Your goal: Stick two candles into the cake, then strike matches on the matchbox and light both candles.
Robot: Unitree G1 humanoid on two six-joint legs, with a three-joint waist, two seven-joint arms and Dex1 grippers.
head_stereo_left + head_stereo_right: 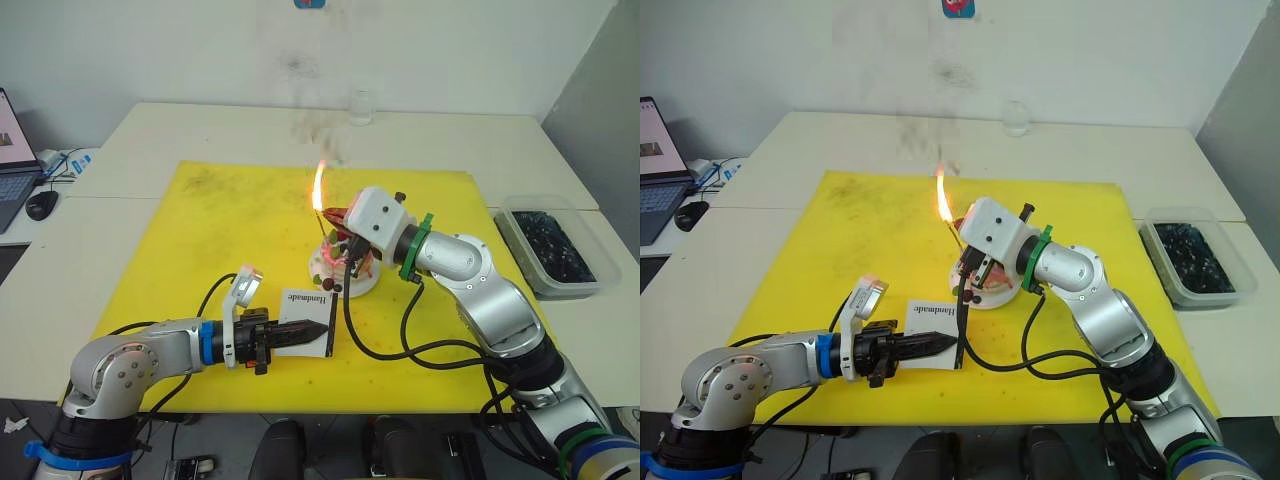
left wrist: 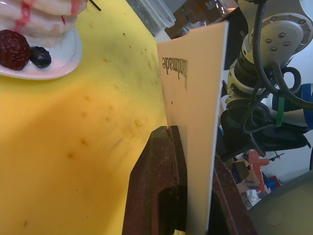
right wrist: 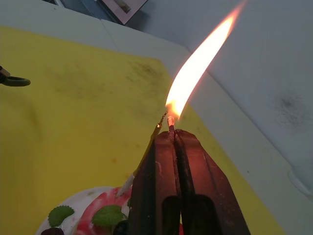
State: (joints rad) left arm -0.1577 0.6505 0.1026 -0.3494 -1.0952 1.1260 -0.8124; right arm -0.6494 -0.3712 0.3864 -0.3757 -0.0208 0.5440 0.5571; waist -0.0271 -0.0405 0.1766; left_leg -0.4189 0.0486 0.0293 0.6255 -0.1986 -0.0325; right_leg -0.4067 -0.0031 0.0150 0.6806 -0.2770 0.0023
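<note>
The pink cake (image 1: pixel 345 262) sits on its white plate (image 1: pixel 362 286) in the middle of the yellow mat. My right gripper (image 3: pixel 172 133) hovers just above the cake, shut on a burning match (image 3: pixel 170 121) whose tall flame (image 1: pixel 319 186) rises from the fingertips. A thin pale-golden candle (image 3: pixel 148 148) stands in the cake, its tip right beside the base of the flame. My left gripper (image 1: pixel 320 328) is held low above the mat in front of the cake, shut on the white matchbox (image 2: pixel 195 112), which it holds on edge.
The yellow mat (image 1: pixel 200 250) covers the table's centre. A clear bin of dark pieces (image 1: pixel 555 245) stands at the right. A glass (image 1: pixel 361 107) is at the back. A laptop (image 1: pixel 12 150) and mouse (image 1: pixel 42 205) lie far left. Black cables (image 1: pixel 400 345) trail beside the matchbox.
</note>
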